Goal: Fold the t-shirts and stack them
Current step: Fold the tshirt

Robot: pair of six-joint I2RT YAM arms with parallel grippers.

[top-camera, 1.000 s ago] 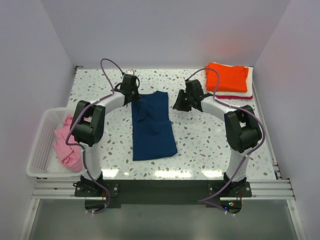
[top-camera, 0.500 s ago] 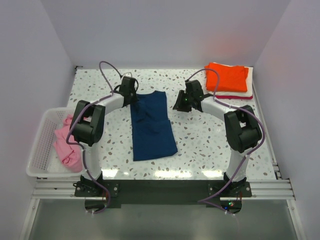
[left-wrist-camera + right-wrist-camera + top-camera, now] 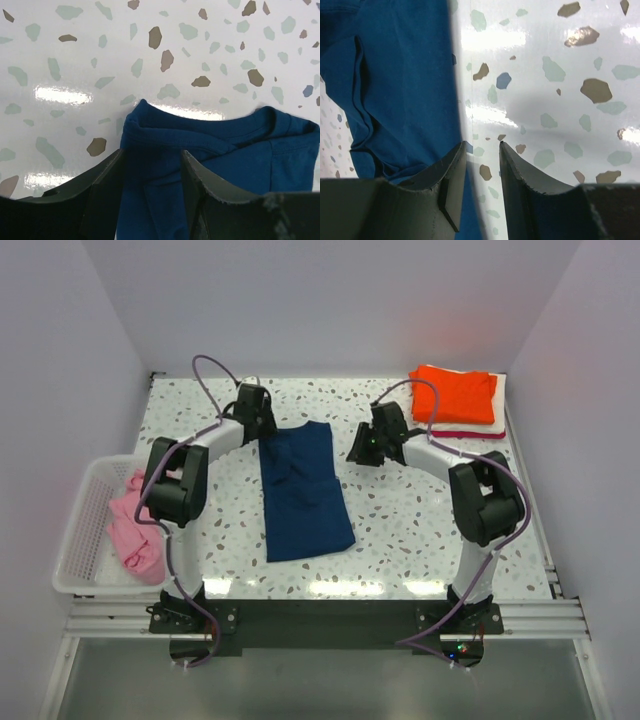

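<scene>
Top external view: on the desk (image 3: 420,530), the white basket (image 3: 62,560) at the left edge holds the pink t-shirt (image 3: 133,530), crumpled and not yet folded. The navy t-shirt (image 3: 303,495) lies at the desk's middle, folded lengthwise into a long strip. I judge its crosswise folds and stacking are still to come. In the far right corner the orange t-shirt (image 3: 455,393) tops a finished pile, with the white t-shirt (image 3: 500,405) and red t-shirt (image 3: 465,433) showing beneath.

The left pincer (image 3: 151,155) sits over the strip's far left corner, jaws spread, the cloth lying between them unpinched. The right pincer (image 3: 481,147) hovers just beside the strip's right edge, jaws narrowly apart with nothing in them.

Against a second ago, the left pincer has let go of the corner, and the strip's far end sits slightly further left. The right pincer barely differs.
</scene>
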